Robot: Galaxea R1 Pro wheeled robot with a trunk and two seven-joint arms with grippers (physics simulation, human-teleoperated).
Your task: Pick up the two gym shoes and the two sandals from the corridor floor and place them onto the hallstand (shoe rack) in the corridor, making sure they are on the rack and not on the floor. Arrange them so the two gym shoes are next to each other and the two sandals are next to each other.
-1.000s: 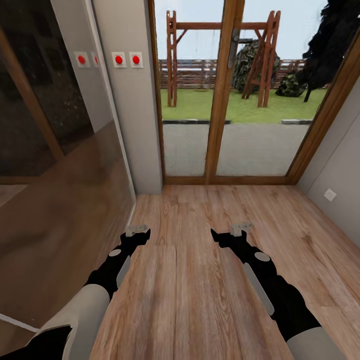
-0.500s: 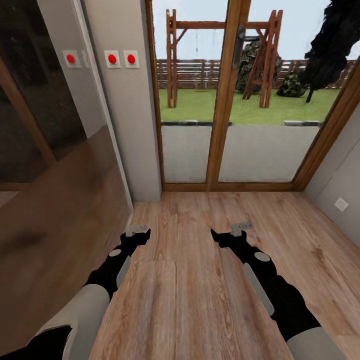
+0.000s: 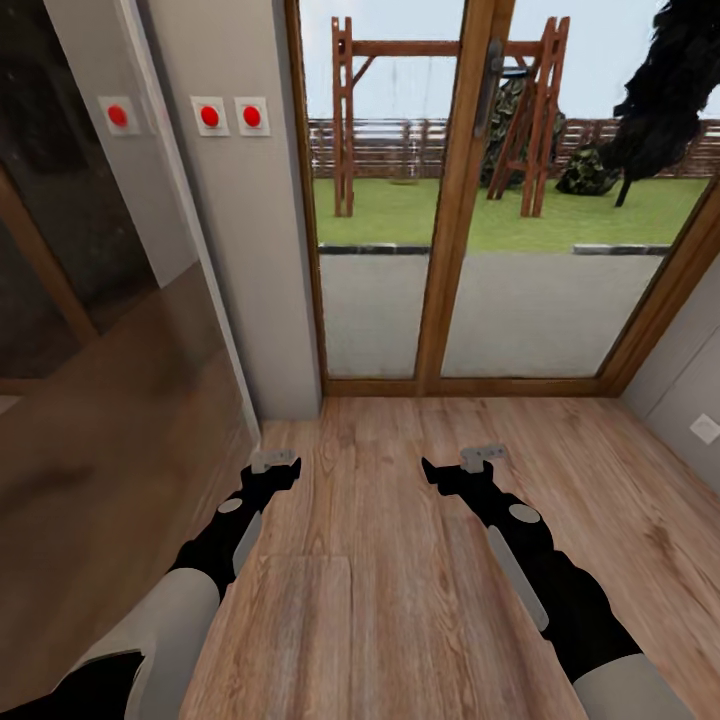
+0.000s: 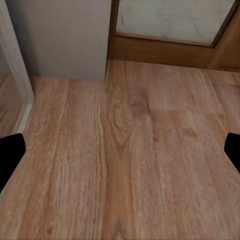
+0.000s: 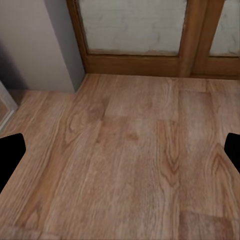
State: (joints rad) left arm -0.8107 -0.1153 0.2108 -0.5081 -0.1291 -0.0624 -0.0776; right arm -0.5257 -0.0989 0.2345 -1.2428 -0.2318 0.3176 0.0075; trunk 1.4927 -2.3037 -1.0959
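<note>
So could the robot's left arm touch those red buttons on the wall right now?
Probably not. The red buttons sit high on the grey wall, while the left gripper hangs low over the floor. Nothing blocks the way.

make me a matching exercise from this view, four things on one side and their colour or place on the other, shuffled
Things:
1. wall buttons
2. floor
3. door frame
4. swing frame

Colour or place:
A. light-brown planks under both arms
B. outside on the grass
C. red, on white plates
D. wood, around the glass ahead

Pairs: 1-C, 2-A, 3-D, 4-B
</note>
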